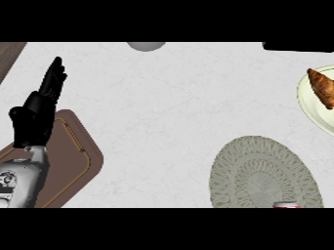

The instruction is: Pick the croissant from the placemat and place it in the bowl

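A brown croissant (323,88) lies inside the pale cream bowl (316,110) at the right edge of the head view. The round woven placemat (263,173) sits lower centre-right with nothing on its visible weave. My left hand (38,110) stands at the left, fingers straight and pointing up, holding nothing, far from the croissant. My right hand shows nowhere in the view.
A brown board with a yellow line (73,163) lies under my left forearm. A red-topped can (286,205) peeks in at the placemat's lower edge. A grey round object (147,46) and a black object (302,46) sit at the far edge.
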Robot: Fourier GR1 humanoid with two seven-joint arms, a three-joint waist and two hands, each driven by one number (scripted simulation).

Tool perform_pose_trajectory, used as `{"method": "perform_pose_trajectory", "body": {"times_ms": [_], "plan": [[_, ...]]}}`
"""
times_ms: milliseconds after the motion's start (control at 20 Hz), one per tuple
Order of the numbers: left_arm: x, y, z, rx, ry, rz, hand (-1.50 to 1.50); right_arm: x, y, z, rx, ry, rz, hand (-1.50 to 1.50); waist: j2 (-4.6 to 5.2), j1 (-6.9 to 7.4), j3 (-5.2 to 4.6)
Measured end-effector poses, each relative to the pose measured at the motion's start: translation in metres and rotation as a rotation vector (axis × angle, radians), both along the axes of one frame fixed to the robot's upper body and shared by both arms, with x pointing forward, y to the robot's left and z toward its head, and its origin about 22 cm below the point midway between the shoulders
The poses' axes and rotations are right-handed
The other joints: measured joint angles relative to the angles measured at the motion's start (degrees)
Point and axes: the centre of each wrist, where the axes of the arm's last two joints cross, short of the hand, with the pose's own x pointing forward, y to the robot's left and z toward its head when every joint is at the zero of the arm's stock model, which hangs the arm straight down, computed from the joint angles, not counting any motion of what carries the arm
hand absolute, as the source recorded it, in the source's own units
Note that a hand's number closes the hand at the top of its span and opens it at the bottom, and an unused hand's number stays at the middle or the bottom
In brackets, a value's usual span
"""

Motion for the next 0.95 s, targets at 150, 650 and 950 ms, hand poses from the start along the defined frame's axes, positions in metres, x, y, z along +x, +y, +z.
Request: {"method": "perform_pose_trajectory", "body": {"times_ms": [150, 650, 950], "plan": [[-0.003, 0.001, 0.000, 0.001, 0.000, 0.003, 0.00, -0.016, -0.017, 0.008, 0.042, 0.010, -0.017, -1.50, -0.15, -0.31, 0.06], [-0.006, 0.007, -0.003, -0.005, 0.008, 0.022, 0.00, -0.057, -0.045, 0.007, 0.072, 0.071, -0.010, -1.50, -0.57, -1.68, 0.20], [-0.009, 0.008, -0.004, -0.005, 0.012, 0.035, 0.00, -0.073, -0.051, 0.002, 0.052, 0.084, -0.009, -1.50, -0.77, -2.24, 0.26]]}}
